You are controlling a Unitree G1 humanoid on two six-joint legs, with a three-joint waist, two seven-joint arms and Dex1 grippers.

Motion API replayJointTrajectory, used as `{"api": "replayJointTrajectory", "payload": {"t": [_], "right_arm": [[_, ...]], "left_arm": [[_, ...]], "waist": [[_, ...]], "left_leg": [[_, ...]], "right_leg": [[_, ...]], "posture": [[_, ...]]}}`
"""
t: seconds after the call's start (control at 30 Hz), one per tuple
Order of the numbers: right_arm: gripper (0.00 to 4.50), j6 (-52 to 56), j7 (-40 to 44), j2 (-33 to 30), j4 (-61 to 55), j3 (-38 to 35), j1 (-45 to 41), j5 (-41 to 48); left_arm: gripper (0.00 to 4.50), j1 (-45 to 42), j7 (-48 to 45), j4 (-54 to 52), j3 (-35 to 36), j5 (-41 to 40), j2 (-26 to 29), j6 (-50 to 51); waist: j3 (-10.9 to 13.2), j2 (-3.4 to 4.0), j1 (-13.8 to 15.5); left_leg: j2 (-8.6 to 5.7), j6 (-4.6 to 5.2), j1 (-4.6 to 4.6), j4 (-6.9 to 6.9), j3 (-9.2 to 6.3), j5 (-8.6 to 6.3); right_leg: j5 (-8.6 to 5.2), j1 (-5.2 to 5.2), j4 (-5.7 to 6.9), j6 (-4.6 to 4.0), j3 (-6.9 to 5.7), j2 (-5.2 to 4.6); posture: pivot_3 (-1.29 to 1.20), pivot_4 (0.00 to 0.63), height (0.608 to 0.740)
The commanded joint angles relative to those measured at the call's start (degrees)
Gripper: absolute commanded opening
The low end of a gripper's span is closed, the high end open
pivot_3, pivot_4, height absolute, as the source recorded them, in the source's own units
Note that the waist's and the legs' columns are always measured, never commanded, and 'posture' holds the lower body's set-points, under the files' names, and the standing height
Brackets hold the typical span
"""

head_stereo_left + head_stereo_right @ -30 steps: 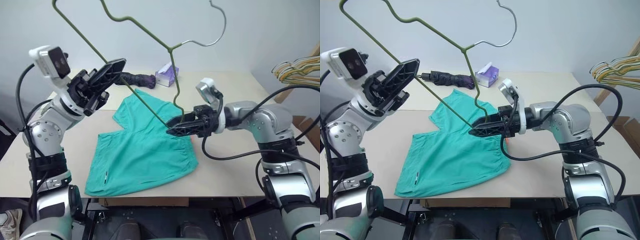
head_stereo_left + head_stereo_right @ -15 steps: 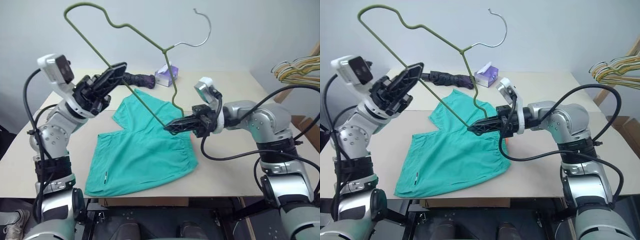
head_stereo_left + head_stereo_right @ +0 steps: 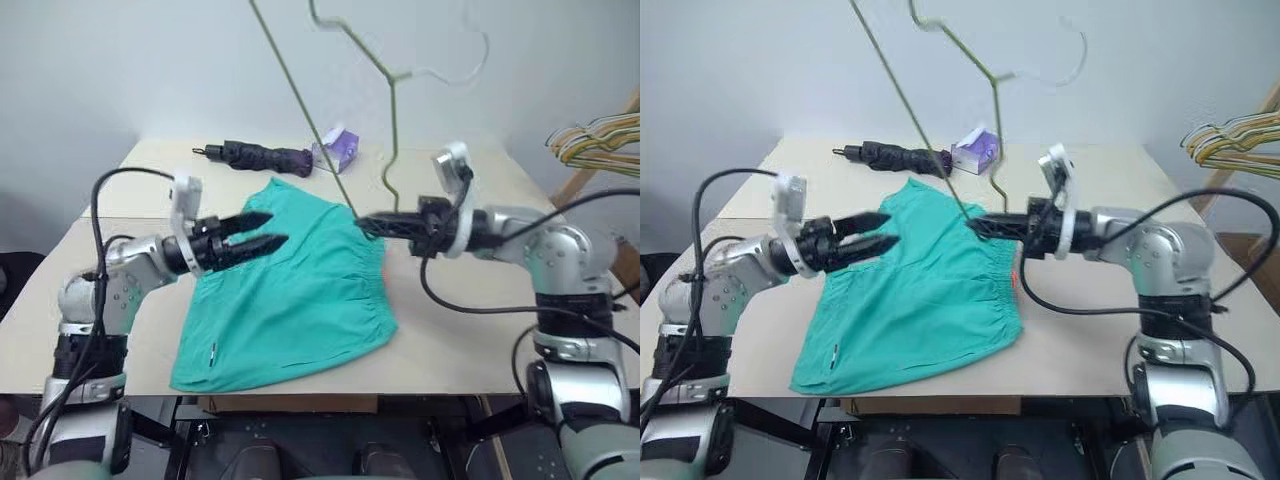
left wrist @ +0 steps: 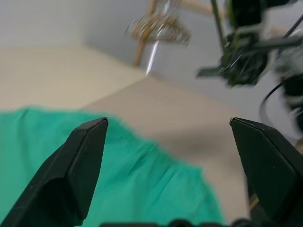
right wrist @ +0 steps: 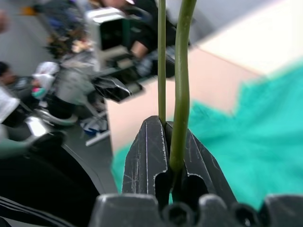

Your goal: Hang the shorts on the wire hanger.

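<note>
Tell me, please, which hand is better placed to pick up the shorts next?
The left hand, probably. It is open and empty, raised above the shorts, which lie flat on the table. The right hand is shut on the wire hanger, holding it upright.

The shorts (image 3: pixel 285 285) cover the middle of the table (image 3: pixel 470 330); bare surface lies on both sides. The wire hanger (image 3: pixel 340 190) rises over the far edge of the shorts, clamped in the right hand (image 3: pixel 368 225). A folded umbrella (image 3: pixel 258 155) and a tissue box (image 3: pixel 338 148) stand at the back.
</note>
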Motion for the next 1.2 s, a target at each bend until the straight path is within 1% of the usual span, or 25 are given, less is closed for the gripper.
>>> {"api": "replayJointTrajectory", "payload": {"t": [0.03,0.1,0.17,0.27,0.43,0.53,0.6,0.7,0.83,1.03,1.2], "right_arm": [[0.00,5.53,-0.94,-4.85,-4.86,-4.54,4.80,3.25],[0.00,10.76,-2.93,-8.41,-6.32,-6.61,10.00,3.77],[0.00,12.82,-3.86,-10.80,-8.08,-7.12,13.16,3.94],[0.00,16.27,-2.36,-17.12,-9.07,-6.77,19.99,3.93],[0.00,18.56,2.15,-22.51,-5.87,-7.25,24.95,5.28],[0.00,17.93,2.85,-24.32,1.30,-6.81,24.62,3.30],[0.00,17.23,3.08,-24.96,4.48,-5.49,24.05,2.12],[0.00,17.15,3.74,-25.06,6.12,-3.91,23.56,1.45],[0.00,16.10,4.56,-23.66,5.24,-1.89,23.70,1.26],[0.00,16.66,5.73,-20.84,2.45,-0.99,22.77,3.14],[0.00,15.81,7.93,-21.16,-0.72,0.68,22.89,3.66]], "left_arm": [[4.47,0.47,-1.43,-1.56,-1.23,4.32,1.76,-3.59],[4.47,1.76,-2.53,-4.22,-2.69,5.89,2.72,-4.17],[4.47,2.39,-3.20,-5.74,-3.70,7.07,3.18,-4.51],[4.47,2.14,-2.99,-6.78,-4.53,7.94,2.36,-4.50],[4.47,1.49,-2.66,-7.74,-4.97,8.42,1.22,-4.11],[4.47,1.62,-2.70,-7.99,-5.48,9.19,0.89,-4.33],[4.47,1.81,-2.68,-8.10,-5.70,9.52,0.79,-4.43],[4.47,1.99,-2.62,-8.42,-5.80,9.75,0.67,-4.29],[4.47,2.32,-2.56,-8.70,-5.95,10.38,0.70,-4.47],[4.47,2.76,-2.29,-9.10,-5.46,10.91,1.15,-4.23],[4.47,2.77,-2.25,-9.26,-5.46,11.41,1.58,-4.25]], "waist": [[0.00,0.00,0.28],[0.00,0.00,0.46],[0.00,0.00,0.53],[0.00,0.00,0.50],[-0.01,-0.01,-0.30],[-0.01,-0.03,-1.05],[-0.02,-0.03,-1.18],[-0.02,-0.02,-1.29],[-0.02,-0.03,-1.37],[-0.02,-0.03,-1.34],[-0.02,-0.03,-0.92]], "left_leg": [[0.00,0.00,-0.14,0.01,0.00,0.00],[0.00,0.00,-0.29,0.02,0.02,0.00],[0.00,0.01,-0.42,0.02,0.04,0.01],[0.00,0.01,-0.46,0.05,0.07,0.01],[0.00,0.03,-0.37,0.07,0.08,0.02],[0.00,0.03,-0.34,0.08,0.06,0.02],[0.00,0.03,-0.31,0.08,0.06,0.02],[0.00,0.04,-0.30,0.08,0.06,0.02],[0.00,0.04,-0.30,0.08,0.05,0.02],[0.00,0.04,-0.30,0.08,0.04,0.02],[0.00,0.04,-0.31,0.08,0.04,0.02]], "right_leg": [[0.00,-0.15,0.02,0.00,0.00,0.00],[0.01,-0.36,0.10,-0.01,0.04,0.01],[0.01,-0.55,0.14,-0.02,0.08,0.01],[0.01,-0.62,0.17,-0.02,0.13,0.02],[0.02,-0.55,0.18,-0.02,0.18,0.03],[0.02,-0.50,0.17,-0.01,0.19,0.03],[0.02,-0.45,0.15,0.00,0.19,0.03],[0.02,-0.47,0.17,0.00,0.19,0.05],[0.03,-0.45,0.16,0.01,0.20,0.05],[0.03,-0.45,0.17,0.01,0.20,0.05],[0.03,-0.45,0.17,0.02,0.19,0.05]], "posture": [[0.10,0.000,0.740],[0.09,0.000,0.740],[0.08,0.000,0.740],[0.07,0.000,0.740],[0.06,0.000,0.740],[0.06,0.000,0.740],[0.06,0.000,0.740],[0.06,0.000,0.740],[0.07,0.000,0.740],[0.09,0.000,0.740],[0.09,0.000,0.740]]}}
